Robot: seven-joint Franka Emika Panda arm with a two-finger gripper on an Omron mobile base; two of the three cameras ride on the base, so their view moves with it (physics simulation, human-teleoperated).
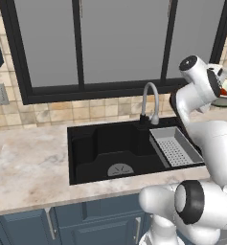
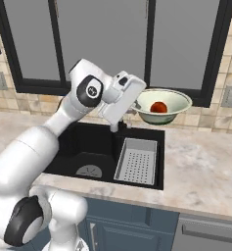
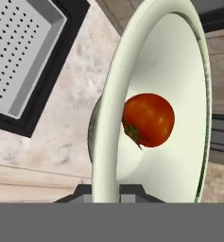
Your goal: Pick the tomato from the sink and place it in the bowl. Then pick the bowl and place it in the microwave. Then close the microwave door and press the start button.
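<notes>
The gripper (image 3: 106, 191) is clamping the near rim of the bowl (image 2: 164, 106), its two finger tips pinched on either side of the thin wall at the bottom centre of the hand view. In the right base view the bowl is hanging above the counter (image 2: 205, 171) at upper centre-right, just right of the faucet and the sink (image 2: 85, 147), which is sitting empty at lower left with the strainer tray (image 2: 136, 160) in its right end. The tomato (image 2: 158, 107) is resting inside the bowl, so the first step looks done. The bowl is stretching away from the fingers along the hand's line, roughly level, and the carry to the microwave will likely depend on keeping that rim from tipping.
</notes>
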